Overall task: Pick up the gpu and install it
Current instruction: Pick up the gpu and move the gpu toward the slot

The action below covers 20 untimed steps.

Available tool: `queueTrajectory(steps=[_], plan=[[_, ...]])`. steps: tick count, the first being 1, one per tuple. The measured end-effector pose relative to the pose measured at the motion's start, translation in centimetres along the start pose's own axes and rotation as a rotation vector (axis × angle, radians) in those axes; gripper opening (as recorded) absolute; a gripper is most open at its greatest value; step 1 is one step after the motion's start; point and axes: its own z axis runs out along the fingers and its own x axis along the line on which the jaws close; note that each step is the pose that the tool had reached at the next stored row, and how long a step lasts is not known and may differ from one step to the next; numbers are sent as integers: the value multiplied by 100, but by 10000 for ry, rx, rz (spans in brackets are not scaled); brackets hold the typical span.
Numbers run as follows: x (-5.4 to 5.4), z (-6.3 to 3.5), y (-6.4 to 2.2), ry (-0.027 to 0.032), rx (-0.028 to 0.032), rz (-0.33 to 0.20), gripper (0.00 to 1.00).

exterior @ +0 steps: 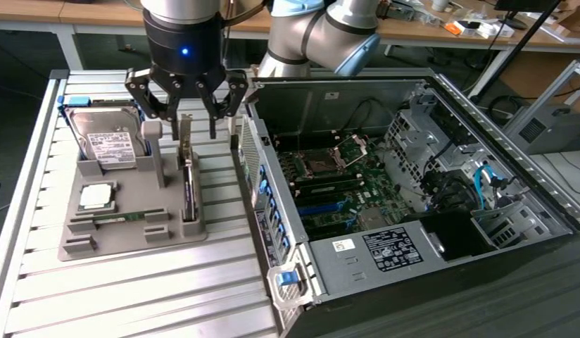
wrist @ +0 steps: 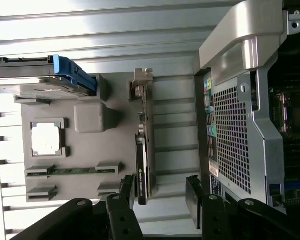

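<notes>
Slatted table [exterior: 130, 289] bears a grey tray [exterior: 116, 246]; the gpu [exterior: 188, 179] stands on edge at its border nearest the computer case [exterior: 318, 105]. Open gripper [exterior: 196, 132] hangs over it, holding nothing.

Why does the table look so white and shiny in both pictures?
Wrist view: light glares off the metal table, washing its slats and the square chip to white. Exterior view: the table also glares bright white, while the inside of the case sits in shadow.

Wooden desks [exterior: 93, 13] behind slatted metal table [exterior: 130, 296]
</notes>
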Motion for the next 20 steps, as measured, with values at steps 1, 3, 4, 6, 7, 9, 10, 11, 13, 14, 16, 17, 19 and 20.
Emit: queueTrajectory(steps=[1, 3, 4, 6, 7, 9, 10, 11, 13, 14, 16, 17, 19, 20], plan=[[3, 3, 2, 1, 1, -1, 54], [13, 10, 7, 0, 1, 0, 54], [17, 15, 8, 0, 0, -1, 54], [26, 25, 13, 0, 0, -1, 54], [32, 29, 15, 0, 1, 0, 54], [44, 37, 15, 2, 2, -1, 54], [50, 41, 15, 1, 1, -1, 54], [55, 45, 14, -1, -1, -1, 54], [67, 54, 13, -1, -1, -1, 54], [74, 58, 12, -1, -1, -1, 54], [87, 67, 11, 0, 0, -1, 54], [95, 73, 10, 0, 0, -1, 54], [104, 83, 8, 2, 2, -1, 54], [109, 91, 8, 1, 0, -1, 54]])
